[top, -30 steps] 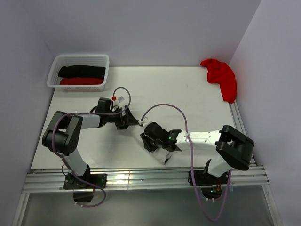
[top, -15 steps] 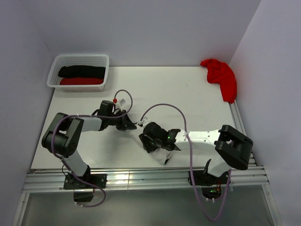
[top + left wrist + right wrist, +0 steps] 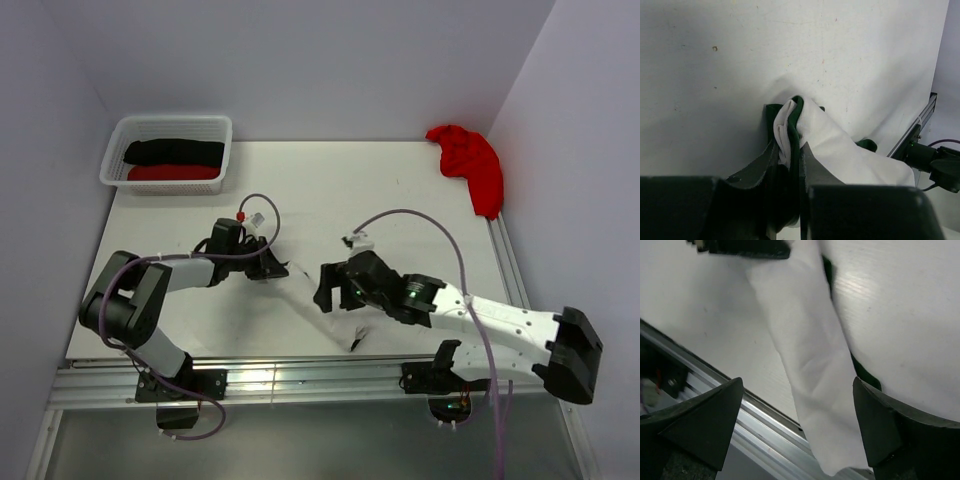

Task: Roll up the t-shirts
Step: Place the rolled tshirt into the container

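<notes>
- Cotton at the green-trimmed end of the white tee [image 3: 835, 150] is bunched between the fingers of the left claw [image 3: 789, 150], which is pinched narrow on it at the lower centre of the left wrist view.
- From that pinch the white tee runs as a long folded strip over the counter [image 3: 340, 190] toward the near rail, just below centre in the top view.
- The right claw [image 3: 797, 382] stands wide above the strip, one finger on either side, holding nothing. It does not touch the cloth.
- The tee looks soft, light and limp. It will likely sag when lifted, slide easily on the smooth counter, and let its layers drift apart.
- A good hold is probably at an end of the strip, pinching every layer together, with the far end kept taut so the roll stays tight.
- A black tee [image 3: 175, 151] and a rolled red tee [image 3: 172, 172] lie in the basket [image 3: 226, 150] at upper left.
- A loose red tee [image 3: 468, 160] sits heaped at upper right.
</notes>
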`<state>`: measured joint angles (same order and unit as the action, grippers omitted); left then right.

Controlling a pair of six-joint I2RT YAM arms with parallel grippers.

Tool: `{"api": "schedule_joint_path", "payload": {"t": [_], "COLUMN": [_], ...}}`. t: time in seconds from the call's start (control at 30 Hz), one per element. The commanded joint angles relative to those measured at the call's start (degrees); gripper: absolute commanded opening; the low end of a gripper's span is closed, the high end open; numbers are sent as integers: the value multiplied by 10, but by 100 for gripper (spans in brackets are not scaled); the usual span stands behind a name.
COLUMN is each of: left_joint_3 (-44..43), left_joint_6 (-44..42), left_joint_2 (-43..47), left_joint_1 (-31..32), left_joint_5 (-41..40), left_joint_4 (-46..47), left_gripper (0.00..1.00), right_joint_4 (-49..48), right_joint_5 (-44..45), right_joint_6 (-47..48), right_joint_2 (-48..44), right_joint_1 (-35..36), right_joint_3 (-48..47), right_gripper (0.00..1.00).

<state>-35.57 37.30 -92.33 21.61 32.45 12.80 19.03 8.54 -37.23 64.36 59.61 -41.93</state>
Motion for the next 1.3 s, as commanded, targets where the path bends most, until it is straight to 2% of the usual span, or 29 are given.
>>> {"api": "schedule_joint_path", "payload": {"t": [0.0, 0.07, 0.2, 0.27, 0.37, 0.67, 0.87, 1.13, 1.2, 1.27], "left_joint_3": [16, 16, 20, 18, 19, 32, 38, 46, 50, 51], "left_joint_6": [-17, -14, -2, -1, 0, 1, 1, 6, 6, 7], "left_joint_2": [10, 18, 25, 24, 25, 44, 56, 67, 73, 76], "left_joint_1": [0, -1, 0, 0, 0, 0, 0, 3, 4, 4], "left_joint_5": [-76, -92, -114, -119, -119, -128, -133, -138, -139, -142], "left_joint_4": [-41, -47, -57, -59, -60, -63, -66, -65, -65, -66], "left_gripper": [0, 0, 0, 0, 0, 0, 0, 0, 0, 0], "right_joint_4": [72, 74, 54, 22, 15, 48, 123, 16, -5, -27], "right_joint_5": [25, -4, -21, -26, -24, -31, -14, -13, -1, 8], "right_joint_6": [-122, -155, -280, -313, -343, -443, -502, -568, -584, -600], "right_joint_2": [-67, -112, -200, -257, -294, -273, -274, -251, -255, -253], "right_joint_1": [-41, -56, -65, -64, -65, -63, -59, -38, -34, -26], "right_joint_3": [43, 69, 166, 213, 238, 243, 220, 284, 305, 326], "right_gripper": [97, 97, 97, 97, 97, 100, 100, 98, 88, 86]}}
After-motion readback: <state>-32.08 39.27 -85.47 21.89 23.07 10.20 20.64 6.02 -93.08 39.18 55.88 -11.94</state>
